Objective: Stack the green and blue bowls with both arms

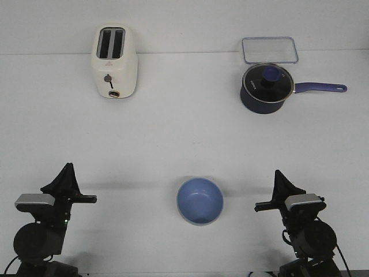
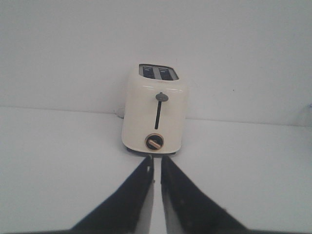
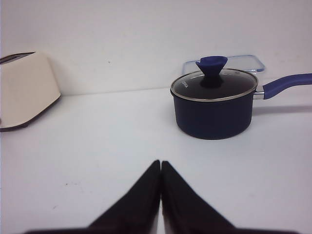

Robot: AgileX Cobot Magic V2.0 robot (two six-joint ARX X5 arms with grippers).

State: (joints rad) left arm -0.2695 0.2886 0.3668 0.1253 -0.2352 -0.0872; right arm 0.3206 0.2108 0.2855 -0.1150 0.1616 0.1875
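Note:
The light blue bowl (image 1: 199, 201) sits upright on the white table, near the front and midway between the arms. A thin pale greenish rim shows round its lower outer edge; I cannot tell whether that is the green bowl under it. No separate green bowl is in view. My left gripper (image 1: 69, 166) is to the bowl's left, empty, its fingers almost together with a thin slit between them (image 2: 157, 158). My right gripper (image 1: 278, 172) is to the bowl's right, fully shut and empty (image 3: 161, 162). Neither touches the bowl.
A cream toaster (image 1: 114, 62) stands at the back left, straight ahead of the left gripper (image 2: 155, 113). A dark navy saucepan (image 1: 266, 88) with a glass lid and long handle stands at the back right (image 3: 214, 105). A clear lidded box (image 1: 269, 49) lies behind it.

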